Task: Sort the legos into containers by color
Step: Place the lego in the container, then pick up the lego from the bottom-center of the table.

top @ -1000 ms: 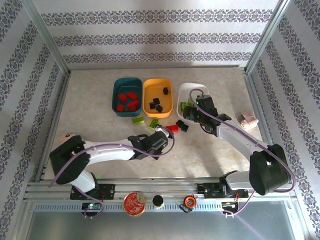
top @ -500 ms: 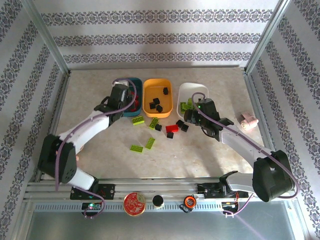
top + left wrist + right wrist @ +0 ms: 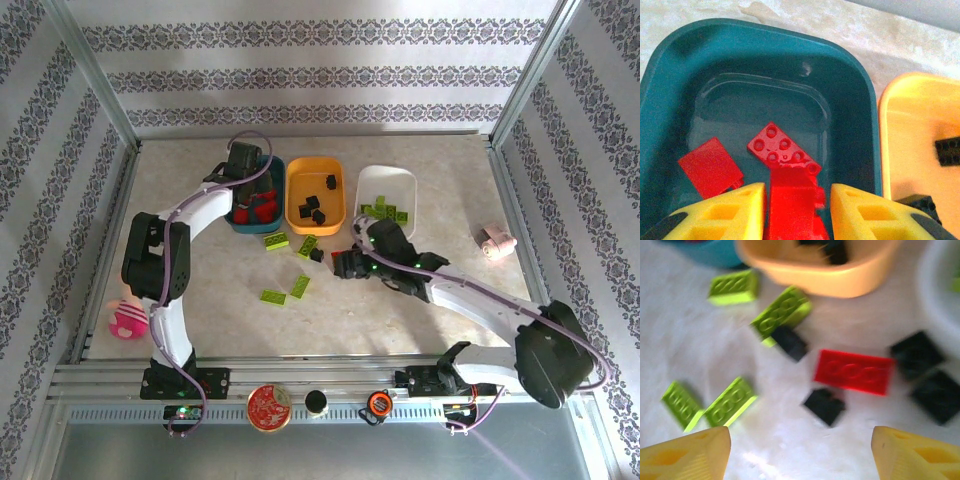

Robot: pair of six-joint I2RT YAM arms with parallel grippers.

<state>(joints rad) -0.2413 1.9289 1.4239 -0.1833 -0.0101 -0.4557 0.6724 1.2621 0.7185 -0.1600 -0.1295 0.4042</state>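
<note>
Left gripper (image 3: 797,200) agape over teal tray (image 3: 860,100); right gripper (image 3: 800,450) wide above red brick (image 3: 854,371); black bits crowding, blurred; risk of mixed grab

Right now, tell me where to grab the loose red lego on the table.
Come straight down on the red lego with the open right tool and pinch its two long sides. It lies flat, studs up, and black legos sit closer to its ends.

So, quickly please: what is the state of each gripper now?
Left gripper: open over the teal tray, holding nothing.
Right gripper: open, empty, above loose legos.
</note>
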